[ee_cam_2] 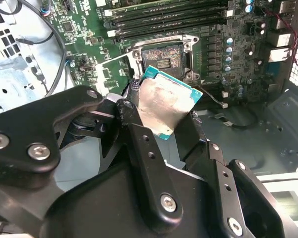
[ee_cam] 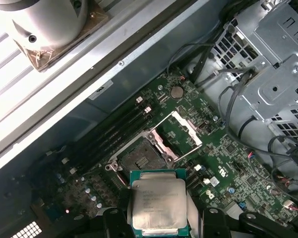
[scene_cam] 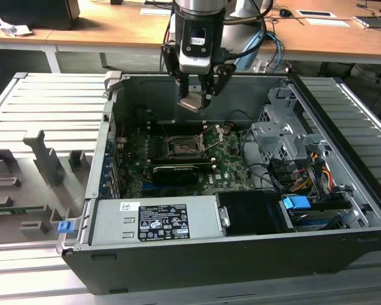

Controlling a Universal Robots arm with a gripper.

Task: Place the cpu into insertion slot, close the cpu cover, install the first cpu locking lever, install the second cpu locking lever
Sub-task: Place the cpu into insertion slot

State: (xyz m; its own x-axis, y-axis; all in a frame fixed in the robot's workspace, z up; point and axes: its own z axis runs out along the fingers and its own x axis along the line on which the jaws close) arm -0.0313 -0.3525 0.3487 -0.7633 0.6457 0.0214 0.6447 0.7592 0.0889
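Observation:
My gripper [scene_cam: 193, 100] is shut on the cpu [scene_cam: 192, 103], a flat silvery square chip held by its edges and tilted. It hangs above the open computer case, well over the motherboard [scene_cam: 232, 166]. In both wrist views the cpu [ee_cam_2: 165, 99] [ee_cam: 158, 201] sits between my black fingers [ee_cam_2: 139, 144]. The insertion slot [ee_cam: 139, 157] [ee_cam_2: 163, 58] [scene_cam: 180, 147] lies open and bare below the chip. Beside the slot, the cpu cover [ee_cam: 178, 135], a silver frame with a large window, stands swung up.
Memory slots with a memory module in them lie just in front of the slot, and memory slots [ee_cam_2: 169, 17] run along its other side. A grey power supply [scene_cam: 155, 219], a metal drive cage [scene_cam: 286, 133] and cables [scene_cam: 314, 166] crowd the case. A grey fixture tray [scene_cam: 38, 171] is at the exterior view's left.

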